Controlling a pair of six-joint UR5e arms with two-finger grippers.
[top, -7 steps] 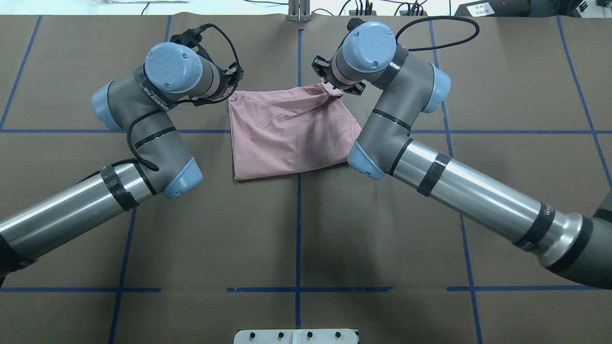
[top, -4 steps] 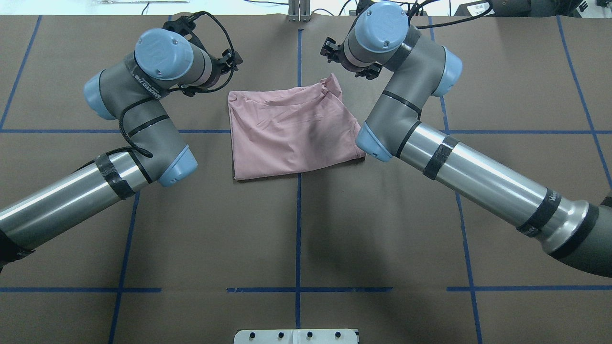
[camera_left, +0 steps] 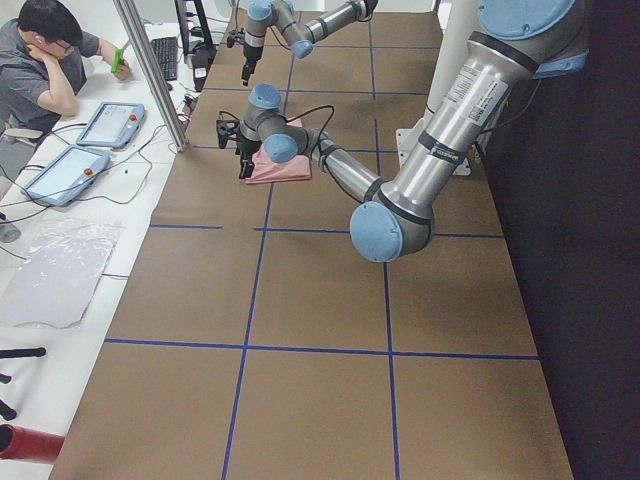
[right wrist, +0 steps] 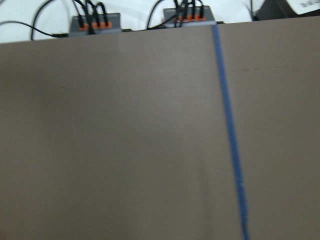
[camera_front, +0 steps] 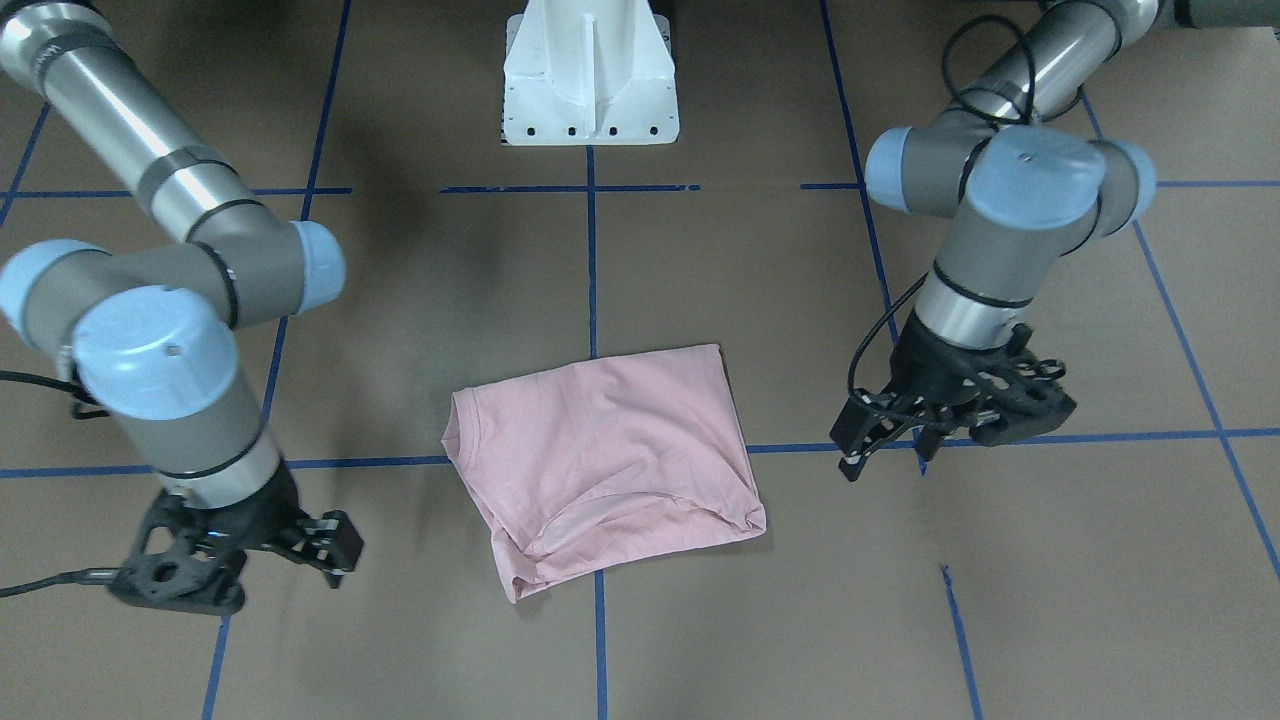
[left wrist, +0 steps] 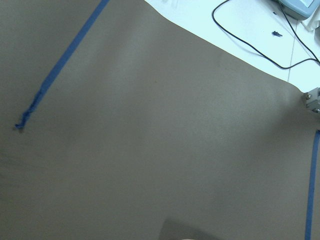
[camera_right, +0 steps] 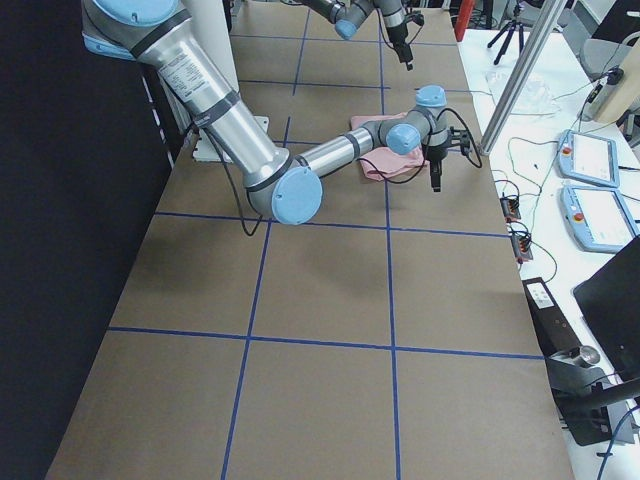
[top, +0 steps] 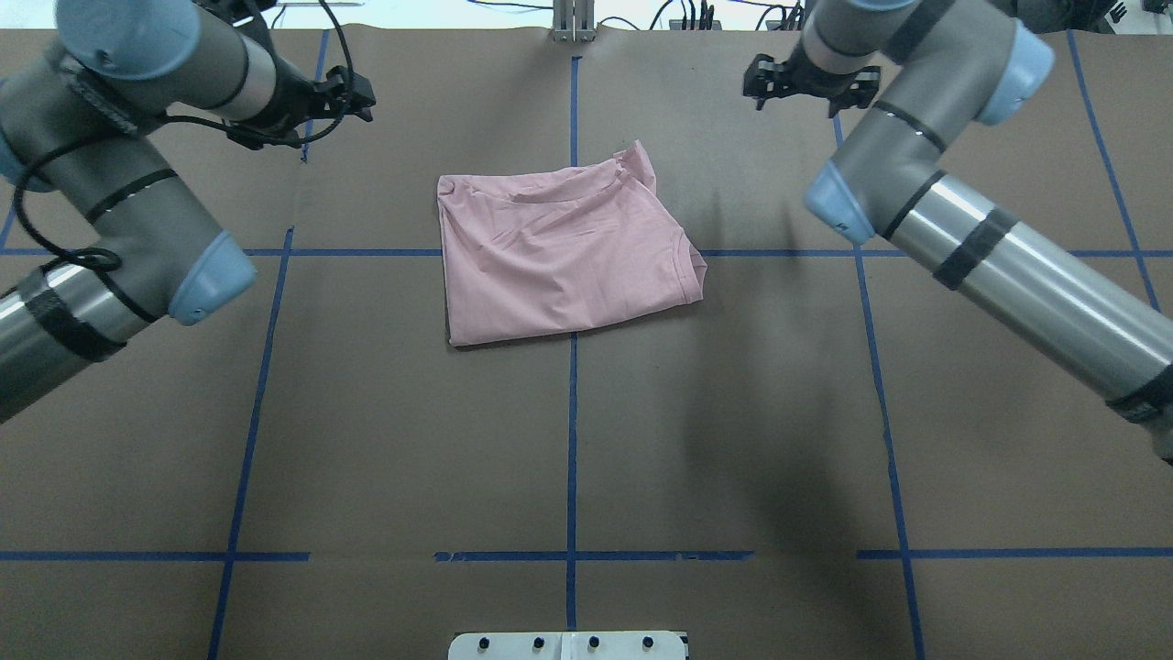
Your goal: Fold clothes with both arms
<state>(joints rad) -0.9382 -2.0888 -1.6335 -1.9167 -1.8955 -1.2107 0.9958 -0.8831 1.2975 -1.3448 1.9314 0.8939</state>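
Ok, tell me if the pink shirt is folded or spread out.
Folded. The T-shirt lies as a compact, roughly square stack on the table, with doubled layers and a slightly bunched far corner.

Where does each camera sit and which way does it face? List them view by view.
Front-facing: across the table, facing the robot; shows T-shirt, left arm, right arm, pedestal.
Overhead: behind the robot, looking forward and down; both arms flank the T-shirt.
Exterior left: table's left end; left arm near.
Exterior right: table's right end; right arm near.
Left wrist: down at bare table paper; no arm shows.
Right wrist: the same, plus cable boxes.
Shared: front-facing and overhead both show the T-shirt.
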